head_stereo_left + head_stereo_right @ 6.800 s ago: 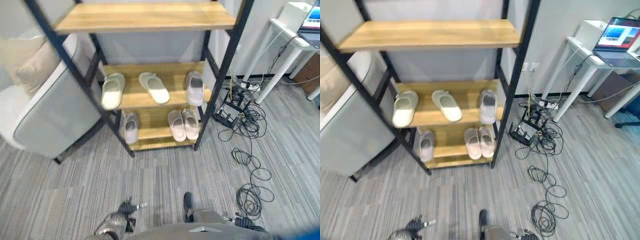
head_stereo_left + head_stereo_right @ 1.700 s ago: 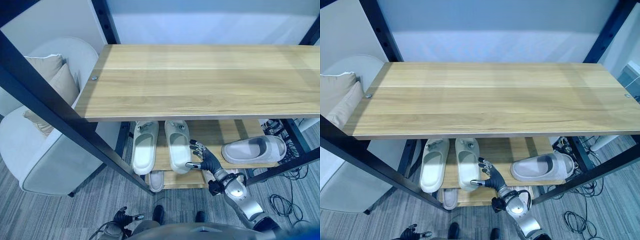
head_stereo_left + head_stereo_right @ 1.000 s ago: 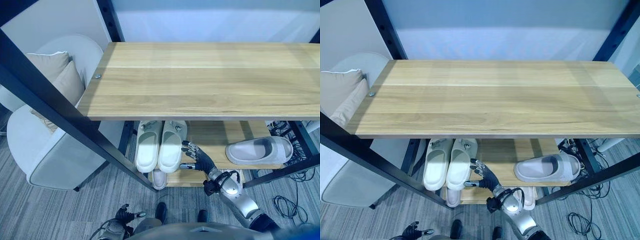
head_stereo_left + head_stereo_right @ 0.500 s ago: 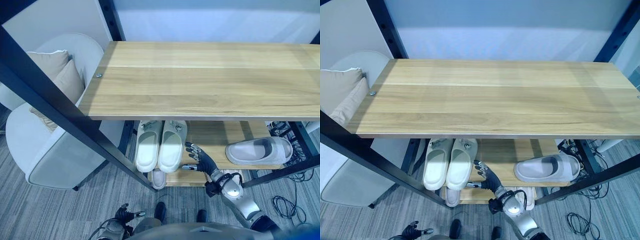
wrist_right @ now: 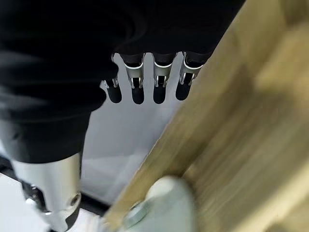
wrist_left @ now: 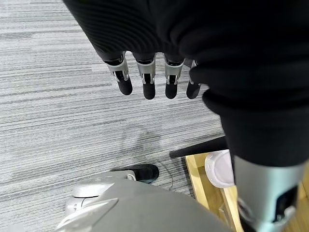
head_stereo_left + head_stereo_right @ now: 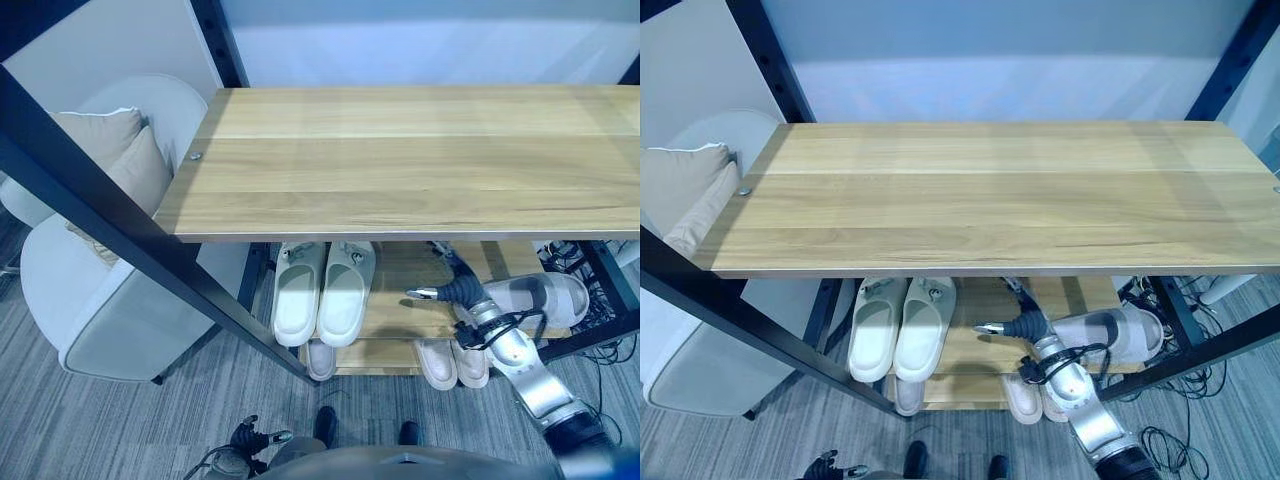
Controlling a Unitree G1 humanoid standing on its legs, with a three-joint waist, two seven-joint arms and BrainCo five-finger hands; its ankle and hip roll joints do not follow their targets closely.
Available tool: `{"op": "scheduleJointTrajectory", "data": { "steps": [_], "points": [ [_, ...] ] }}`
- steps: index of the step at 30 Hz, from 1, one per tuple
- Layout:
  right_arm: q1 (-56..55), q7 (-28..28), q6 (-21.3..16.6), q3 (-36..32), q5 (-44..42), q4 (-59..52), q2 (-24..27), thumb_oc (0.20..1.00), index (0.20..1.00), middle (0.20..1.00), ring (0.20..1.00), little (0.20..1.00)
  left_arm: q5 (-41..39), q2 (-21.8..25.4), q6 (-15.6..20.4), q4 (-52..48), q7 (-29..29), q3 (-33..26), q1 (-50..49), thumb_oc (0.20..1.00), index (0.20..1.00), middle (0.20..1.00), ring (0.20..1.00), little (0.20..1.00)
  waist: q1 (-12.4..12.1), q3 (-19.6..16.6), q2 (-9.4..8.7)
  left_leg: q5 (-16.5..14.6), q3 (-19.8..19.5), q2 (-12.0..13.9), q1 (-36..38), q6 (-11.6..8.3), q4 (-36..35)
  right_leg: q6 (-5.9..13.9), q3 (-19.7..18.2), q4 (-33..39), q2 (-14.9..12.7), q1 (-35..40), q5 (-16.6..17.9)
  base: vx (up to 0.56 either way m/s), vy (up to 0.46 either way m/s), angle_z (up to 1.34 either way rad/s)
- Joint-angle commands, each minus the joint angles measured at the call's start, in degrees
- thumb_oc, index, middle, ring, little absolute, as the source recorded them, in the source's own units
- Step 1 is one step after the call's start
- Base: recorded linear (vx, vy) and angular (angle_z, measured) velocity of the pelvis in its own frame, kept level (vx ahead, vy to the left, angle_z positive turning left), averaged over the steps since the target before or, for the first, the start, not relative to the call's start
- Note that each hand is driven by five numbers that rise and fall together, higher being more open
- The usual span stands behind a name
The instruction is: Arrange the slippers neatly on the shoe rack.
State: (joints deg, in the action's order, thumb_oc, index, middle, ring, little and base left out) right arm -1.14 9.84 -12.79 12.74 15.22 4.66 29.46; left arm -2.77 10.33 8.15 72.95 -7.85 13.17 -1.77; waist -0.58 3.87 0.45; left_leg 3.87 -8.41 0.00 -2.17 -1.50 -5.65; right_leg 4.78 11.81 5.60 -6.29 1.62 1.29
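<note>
Two white slippers [image 7: 322,297] lie side by side, touching, at the left of the rack's middle shelf [image 7: 400,315]. A grey slipper [image 7: 535,298] lies crosswise at that shelf's right end. My right hand [image 7: 462,292] reaches under the top shelf just left of the grey slipper, open, with straight fingers [image 5: 137,89] over the wooden board. Whether it touches the slipper I cannot tell. On the bottom shelf a pale pair [image 7: 452,362] stands on the right and a single slipper [image 7: 320,358] on the left. My left hand [image 6: 148,82] hangs open over the carpet.
The wide wooden top shelf [image 7: 420,160] hides the back of the middle shelf. A black slanted rack post [image 7: 140,250] crosses the left side. A grey armchair [image 7: 100,310] with a cushion stands left of the rack. Cables [image 7: 600,340] lie on the floor at the right.
The right hand has moved from beside the white pair rightward to the grey slipper. The right white slipper was pushed against its mate before that. The camera came closer to the rack.
</note>
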Motion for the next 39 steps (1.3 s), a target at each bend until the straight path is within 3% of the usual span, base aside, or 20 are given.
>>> {"op": "scheduleJointTrajectory", "data": {
  "steps": [1,7,14,29,39],
  "points": [
    [1.43,5.59,0.29,-0.89,5.03,-1.72,-1.25,1.0,1.0,1.0,1.0,1.0,2.44,-3.28,1.18,3.39,0.03,1.23,2.77,1.0,1.0,1.0,1.0,1.0,-0.2,0.6,-1.36,-5.16,1.58,0.15,0.98,-1.04,0.65,3.63,0.1,-0.6,-1.97,2.82,-2.55,0.0,0.0,0.0],
    [-2.18,10.73,4.13,-7.16,13.52,-1.78,-0.5,1.0,1.0,1.0,1.0,1.0,3.13,-3.21,1.18,3.11,-0.19,0.47,2.37,1.0,1.0,1.0,1.0,1.0,0.36,0.37,-1.59,-5.63,1.51,0.07,1.07,-0.76,0.65,3.66,-0.28,-0.6,-1.82,2.73,-2.61,0.0,0.0,0.0],
    [-5.47,10.19,6.34,-5.85,15.05,-3.45,-2.67,1.0,1.0,1.0,1.0,1.0,2.66,-3.59,0.8,2.98,-0.89,0.46,2.79,1.0,1.0,1.0,1.0,1.0,0.98,0.51,-1.67,-5.78,2.12,0.02,1.01,-0.53,0.65,3.7,-0.85,-0.61,-1.94,2.46,-2.52,0.0,0.0,0.0],
    [-7.92,6.67,6.67,-0.7,6.63,1.68,-6.04,1.0,1.0,1.0,1.0,1.0,1.5,-3.43,0.07,3.63,-1.66,0.37,2.75,1.0,1.0,1.0,1.0,1.0,1.91,0.74,-1.68,-6.01,2.93,-0.07,1.39,-0.45,0.65,3.72,-1.53,-0.67,-2.15,2.32,-2.21,0.0,-0.001,-0.02],
    [-2.8,2.18,5.53,3.75,-9.21,8.95,-9.28,1.0,1.0,1.0,1.0,1.0,0.84,-2.57,-0.33,3.72,-0.96,1.26,2.42,1.0,1.0,1.0,1.0,1.0,1.14,0.35,-1.74,-5.86,2.85,-0.21,1.5,-0.55,0.65,3.59,-1.32,-0.6,-2.22,2.5,-2.09,0.0,0.0,0.0]
  ]
}}
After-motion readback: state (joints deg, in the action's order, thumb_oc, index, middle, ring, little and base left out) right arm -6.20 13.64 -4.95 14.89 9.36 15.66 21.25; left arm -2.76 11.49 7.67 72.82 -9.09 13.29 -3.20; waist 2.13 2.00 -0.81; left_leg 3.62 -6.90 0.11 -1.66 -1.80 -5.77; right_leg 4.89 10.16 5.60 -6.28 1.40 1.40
